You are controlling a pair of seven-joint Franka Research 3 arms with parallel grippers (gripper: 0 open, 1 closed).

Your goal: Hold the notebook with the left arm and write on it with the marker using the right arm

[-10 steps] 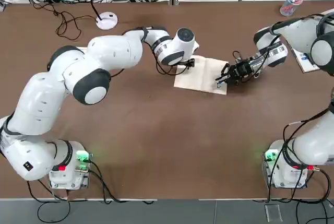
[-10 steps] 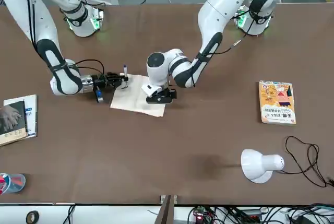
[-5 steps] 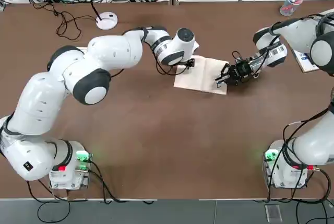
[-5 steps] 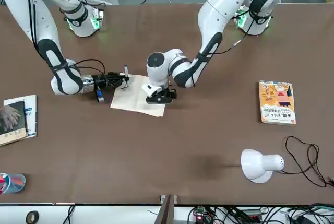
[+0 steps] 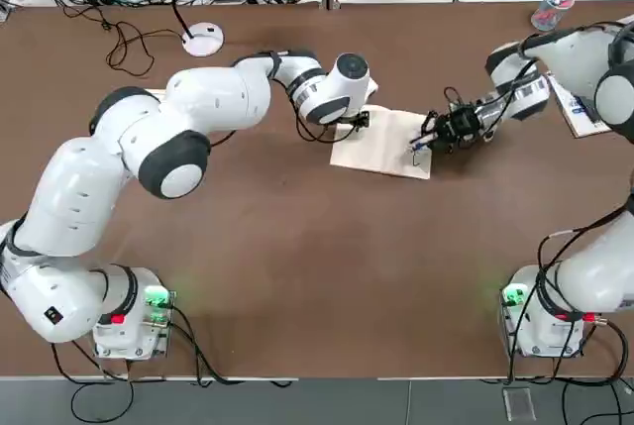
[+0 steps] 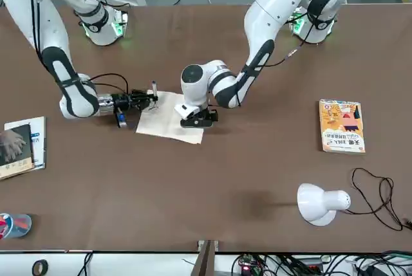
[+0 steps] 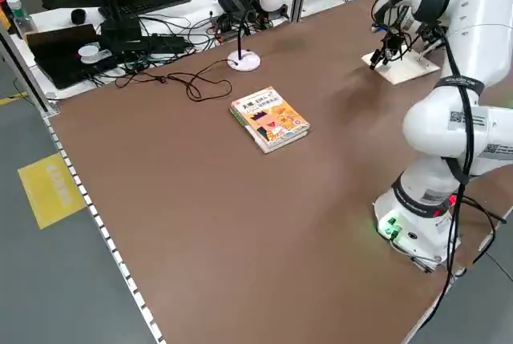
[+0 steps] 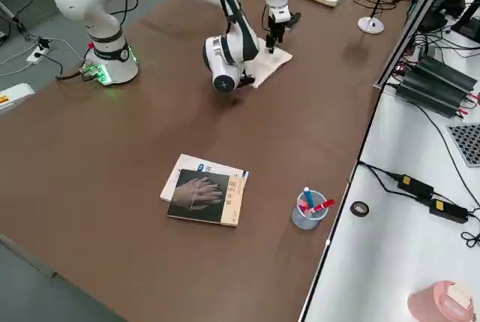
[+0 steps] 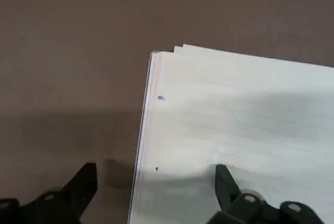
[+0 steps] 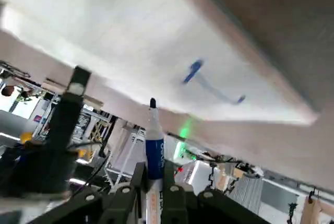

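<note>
The right gripper (image 10: 154, 171) is clamping a blue-labelled marker (image 10: 155, 153) near the notebook's (image 10: 130, 41) blue strokes (image 10: 193, 71); the left gripper (image 9: 156, 176) is hovering open over its edge

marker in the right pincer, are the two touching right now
Touching: the right wrist view shows the right pincer closed on the marker, a finger pressed against either side of its barrel.
</note>
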